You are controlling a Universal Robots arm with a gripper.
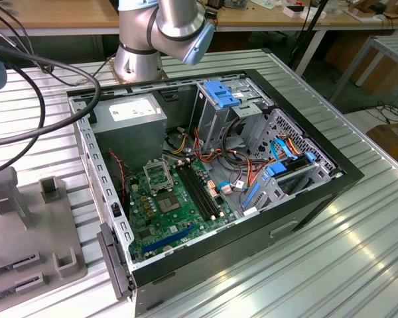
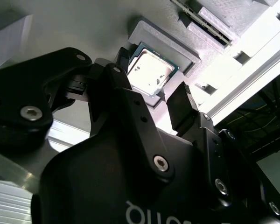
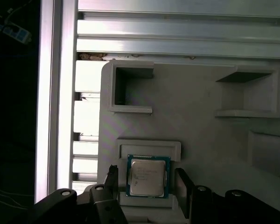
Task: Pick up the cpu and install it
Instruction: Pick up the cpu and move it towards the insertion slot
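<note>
In the exterior view, an open computer case [image 1: 212, 179] lies on its side in the middle of the ribbed metal counter [image 1: 331, 252]. Its green motherboard [image 1: 179, 212] faces up, and the metal socket frame [image 1: 158, 177] sits just beside the long black memory slots [image 1: 199, 192]. The robot arm's base [image 1: 142, 46] stands at the counter's far edge, behind the case. A grey fixture plate [image 1: 26, 232] with raised blocks lies along the counter's edge at the exterior view's left, and black cables [image 1: 46, 86] loop above it. In the second wrist view, the pincer [image 2: 150, 78] hangs over that grey fixture plate [image 2: 84, 28] with its two black fingers [image 2: 179, 100] spread. One finger is on each side of the cpu [image 2: 150, 69], which lies flat with its grey metal top up in a raised square nest [image 2: 165, 44] on the plate. In the first wrist view, the cpu [image 3: 148, 173] rests in the same nest [image 3: 149, 147], near the edge of the fixture plate [image 3: 196, 140] that borders the counter's bright aluminium slats [image 3: 177, 39]. The pincer [image 3: 147, 182] straddles the cpu with its jaws apart. A narrow gap shows between each finger [image 3: 113, 179] and the chip's green border, so nothing is pinched.
</note>
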